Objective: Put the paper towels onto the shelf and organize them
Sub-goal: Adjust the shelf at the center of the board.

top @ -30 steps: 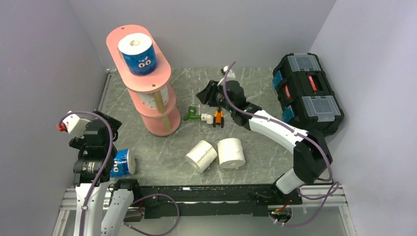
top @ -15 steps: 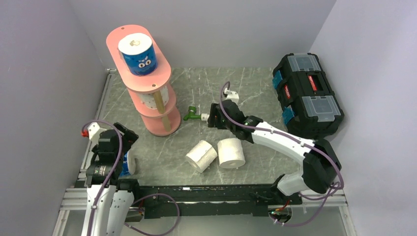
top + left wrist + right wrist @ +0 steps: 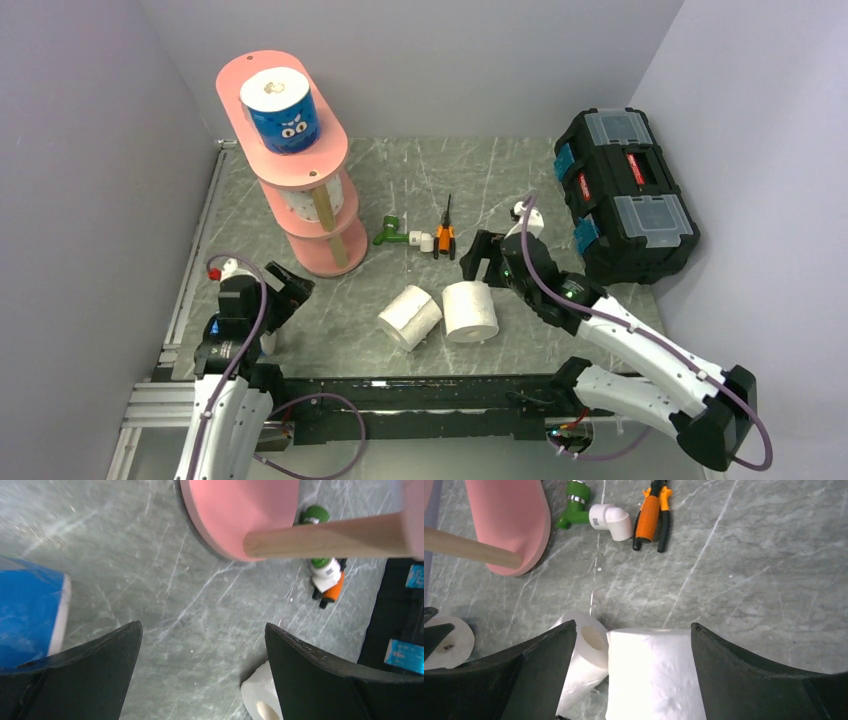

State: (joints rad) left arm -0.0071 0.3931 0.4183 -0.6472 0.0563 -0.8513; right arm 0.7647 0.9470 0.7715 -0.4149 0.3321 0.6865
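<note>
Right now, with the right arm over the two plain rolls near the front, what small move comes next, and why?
Probably lower the right gripper straight down around the plain roll and close. Its jaws stand open with that roll centred between them in the wrist view. The second roll sits right against its side, so the finger there has little room.

The top camera looked down from above and behind my bases, far enough back to hold the whole table (image 3: 520, 180), with the shelf (image 3: 290, 150) left of centre. My left wrist camera sat low and close, facing the shelf's foot. My right wrist camera looked steeply down, right of the shelf. Both wrist views shared that foot and the pliers (image 3: 651, 517) beside it.
</note>
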